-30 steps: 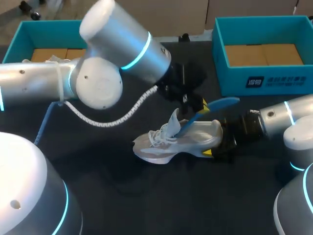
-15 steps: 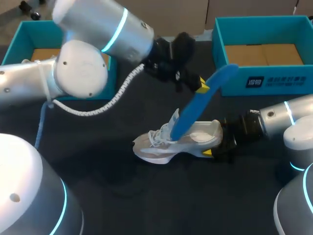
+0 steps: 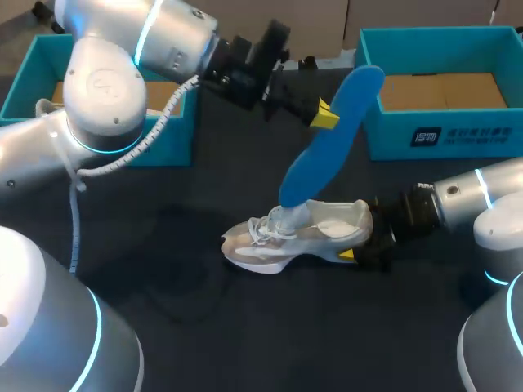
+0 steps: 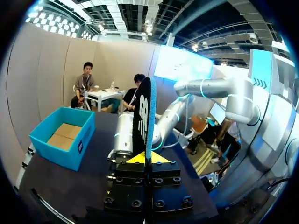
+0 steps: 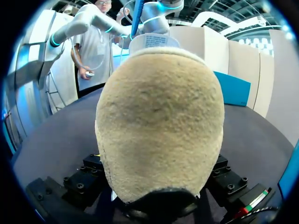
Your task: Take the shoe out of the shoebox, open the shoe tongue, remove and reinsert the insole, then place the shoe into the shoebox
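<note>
Raised higher than before: blue insole (image 3: 327, 143), pinched narrow in left tool (image 3: 323, 114), lower end by tongue of shoe (image 3: 294, 237). Upright on tabletop (image 3: 245, 327) near shoebox (image 3: 458, 137), heel clamped in right tool (image 3: 359, 245).

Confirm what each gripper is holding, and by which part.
The left gripper pinches the blue insole near its upper end; its lower end is out of the shoe, by the tongue. The right gripper clamps the shoe at the heel.
</note>
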Robot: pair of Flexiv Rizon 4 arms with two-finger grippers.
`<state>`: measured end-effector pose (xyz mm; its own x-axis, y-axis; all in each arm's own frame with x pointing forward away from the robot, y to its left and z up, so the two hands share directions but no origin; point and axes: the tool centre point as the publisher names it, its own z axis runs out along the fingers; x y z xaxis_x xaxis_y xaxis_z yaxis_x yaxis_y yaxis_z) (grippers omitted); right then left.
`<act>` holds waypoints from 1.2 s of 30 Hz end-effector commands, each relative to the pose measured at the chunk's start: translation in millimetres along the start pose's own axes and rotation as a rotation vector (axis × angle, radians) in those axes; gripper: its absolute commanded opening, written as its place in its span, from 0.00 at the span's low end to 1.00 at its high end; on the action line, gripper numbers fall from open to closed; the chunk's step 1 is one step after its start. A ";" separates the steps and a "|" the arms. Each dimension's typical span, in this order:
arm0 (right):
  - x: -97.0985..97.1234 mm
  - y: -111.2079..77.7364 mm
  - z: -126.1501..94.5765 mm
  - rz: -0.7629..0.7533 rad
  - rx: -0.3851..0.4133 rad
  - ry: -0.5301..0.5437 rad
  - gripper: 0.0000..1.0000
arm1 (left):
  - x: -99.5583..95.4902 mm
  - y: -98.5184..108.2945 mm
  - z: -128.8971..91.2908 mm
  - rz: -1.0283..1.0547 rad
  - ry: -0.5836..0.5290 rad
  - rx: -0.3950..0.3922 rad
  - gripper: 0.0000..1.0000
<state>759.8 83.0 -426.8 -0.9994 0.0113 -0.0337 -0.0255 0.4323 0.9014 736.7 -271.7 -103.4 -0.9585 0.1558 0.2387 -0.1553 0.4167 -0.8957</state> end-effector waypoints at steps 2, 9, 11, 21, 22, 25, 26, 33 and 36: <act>-0.2 -0.9 1.8 0.000 0.003 -0.001 0.00 | 5.4 -6.9 -14.4 -0.006 0.046 0.053 0.00; -0.2 -0.9 1.8 0.000 0.003 -0.001 0.00 | 7.9 -14.5 -33.2 -0.021 0.195 0.115 0.00; -0.2 -0.9 1.8 0.000 0.003 -0.001 0.00 | 7.9 -14.5 -33.2 -0.021 0.195 0.115 0.00; -0.2 -0.9 1.8 0.000 0.003 -0.001 0.00 | 7.9 -14.5 -33.2 -0.021 0.195 0.115 0.00; -0.2 -0.9 1.8 0.000 0.003 -0.001 0.00 | 7.9 -14.5 -33.2 -0.021 0.195 0.115 0.00; -0.2 -0.9 1.8 0.000 0.003 -0.001 0.00 | 7.9 -14.5 -33.2 -0.021 0.195 0.115 0.00; -0.2 -0.9 1.8 0.000 0.003 -0.001 0.00 | 7.9 -14.5 -33.2 -0.021 0.195 0.115 0.00; -0.2 -0.9 1.8 0.000 0.003 -0.001 0.00 | 22.8 -27.0 -39.5 -0.082 0.233 0.208 0.00; -0.2 -0.9 1.8 0.000 0.003 -0.001 0.00 | 33.3 -38.3 -43.7 -0.123 0.260 0.282 0.00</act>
<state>759.8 83.0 -426.8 -0.9994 0.0114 -0.0337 -0.0254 0.4323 0.9014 730.2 -245.5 -44.6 -0.8425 0.3621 0.3989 -0.3310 0.2362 -0.9136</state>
